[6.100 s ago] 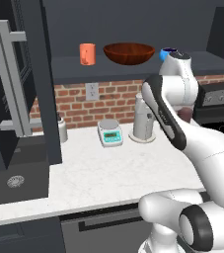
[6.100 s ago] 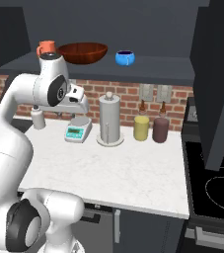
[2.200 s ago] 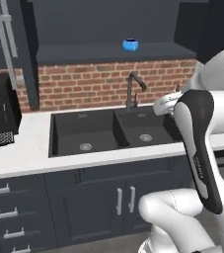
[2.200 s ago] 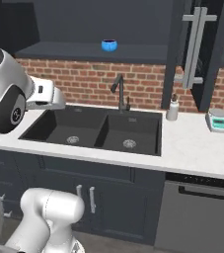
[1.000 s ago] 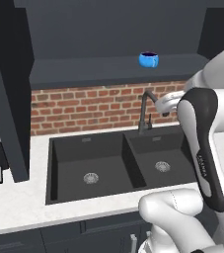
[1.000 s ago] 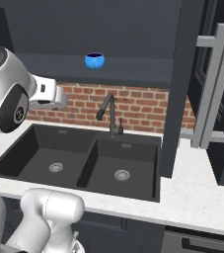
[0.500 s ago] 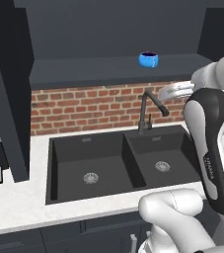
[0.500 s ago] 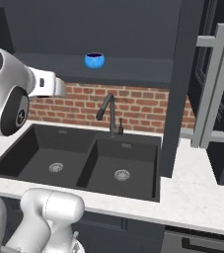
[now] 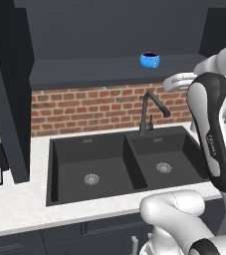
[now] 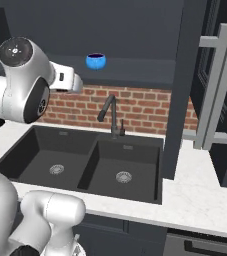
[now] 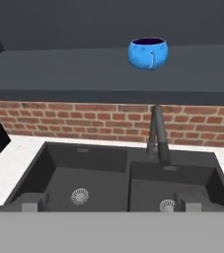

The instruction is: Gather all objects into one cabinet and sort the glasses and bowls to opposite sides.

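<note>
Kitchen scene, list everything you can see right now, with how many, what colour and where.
blue cup: one, bright blue with dark inside, on the open cabinet shelf above the sink
cabinet shelf: one, dark charcoal, above the brick wall
brick wall: one, reddish-brown, behind the sink
sink: one double basin, black, set in the counter
faucet: one, black, behind the sink
counter: one, pale speckled, around the sink
cabinet doors: several, dark with pale grey bar handles, one open at right
gripper: one, grey tips, open, empty
</note>
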Controlling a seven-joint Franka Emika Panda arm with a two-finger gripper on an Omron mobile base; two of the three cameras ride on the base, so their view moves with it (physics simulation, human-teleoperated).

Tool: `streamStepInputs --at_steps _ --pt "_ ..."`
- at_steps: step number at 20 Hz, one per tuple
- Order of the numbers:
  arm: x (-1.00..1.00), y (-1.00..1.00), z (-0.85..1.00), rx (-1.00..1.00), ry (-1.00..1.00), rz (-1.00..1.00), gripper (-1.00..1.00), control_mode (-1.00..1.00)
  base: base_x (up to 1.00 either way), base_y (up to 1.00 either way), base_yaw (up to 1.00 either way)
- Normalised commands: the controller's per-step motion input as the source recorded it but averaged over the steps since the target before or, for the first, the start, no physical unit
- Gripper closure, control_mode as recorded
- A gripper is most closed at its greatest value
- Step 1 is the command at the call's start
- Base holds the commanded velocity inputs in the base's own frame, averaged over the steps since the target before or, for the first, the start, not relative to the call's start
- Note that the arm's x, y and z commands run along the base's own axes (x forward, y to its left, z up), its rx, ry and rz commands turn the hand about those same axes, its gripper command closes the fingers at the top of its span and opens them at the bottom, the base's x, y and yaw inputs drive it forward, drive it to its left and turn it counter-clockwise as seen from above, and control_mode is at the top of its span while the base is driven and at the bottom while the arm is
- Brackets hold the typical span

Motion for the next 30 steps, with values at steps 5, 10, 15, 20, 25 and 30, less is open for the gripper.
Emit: streamStepInputs --at_steps 5,10,15,20,25,30 --pt "0.33 -0.38 0.0 0.07 0.07 0.0 -1.0 -1.0 0.0 0.0 0.0" --pt "0.32 -0.27 0.0 0.02 0.13 0.0 -1.0 -1.0 0.0 0.0 0.0" --pt "0.47 -0.1 0.0 0.0 0.16 0.0 -1.0 -1.0 0.0 0.0 0.0" --pt "0.79 0.0 -0.04 0.0 0.13 0.0 -1.0 -1.0 0.0 0.0 0.0" --pt "0.73 0.06 -0.06 0.0 0.05 0.0 -1.0 -1.0 0.0 0.0 0.0" --pt "0.54 0.08 -0.14 0.0 -0.02 0.0 -1.0 -1.0 0.0 0.0 0.0"
